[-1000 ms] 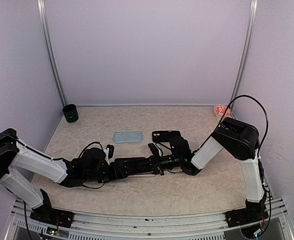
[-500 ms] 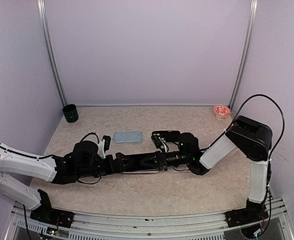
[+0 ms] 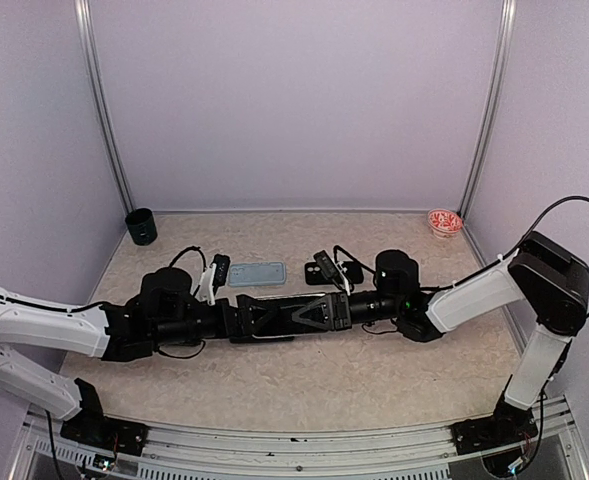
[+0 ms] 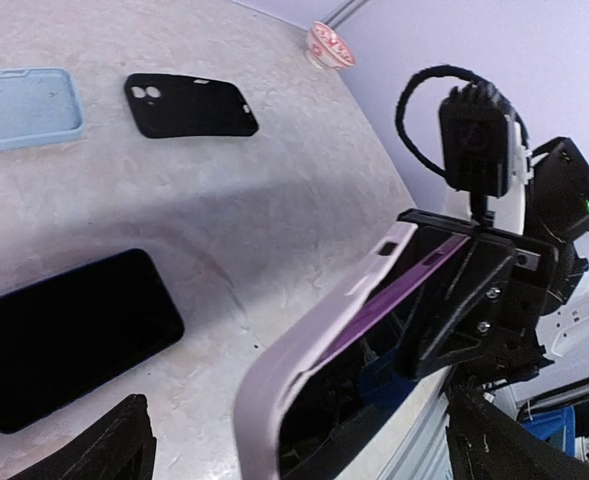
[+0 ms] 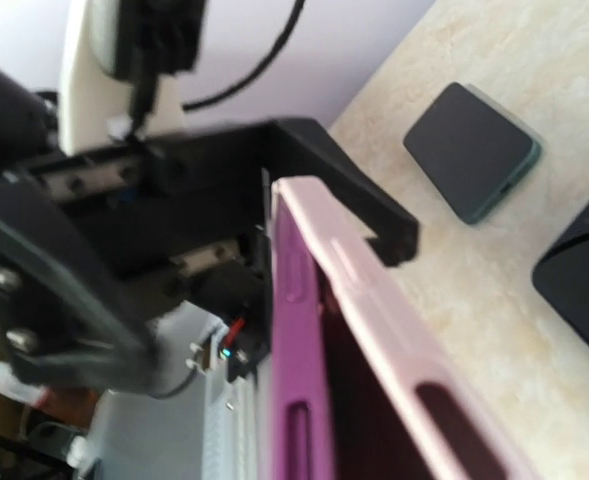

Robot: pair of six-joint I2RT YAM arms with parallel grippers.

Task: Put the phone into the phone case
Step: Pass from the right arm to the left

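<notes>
A pale pink phone case (image 4: 314,330) with a purple phone (image 4: 404,290) in it hangs above the table between both arms. My right gripper (image 4: 419,240) is shut on its far end. My left gripper (image 4: 294,450) is open, with a finger on each side of the case's near end, where the case gapes away from the phone. The right wrist view shows the same case (image 5: 374,290) running to the left gripper (image 5: 274,190). In the top view the grippers, left (image 3: 264,318) and right (image 3: 319,312), meet mid-table and hide the case.
A black phone (image 4: 69,335) lies on the table below the arms. A light blue case (image 3: 256,273) and a black case (image 4: 189,104) lie behind. A black cup (image 3: 141,227) stands back left and a red bowl (image 3: 444,221) back right.
Both arms have stretched out flatter: the left wrist has moved left and the right wrist and elbow right. The grippers still meet over the middle of the table.
</notes>
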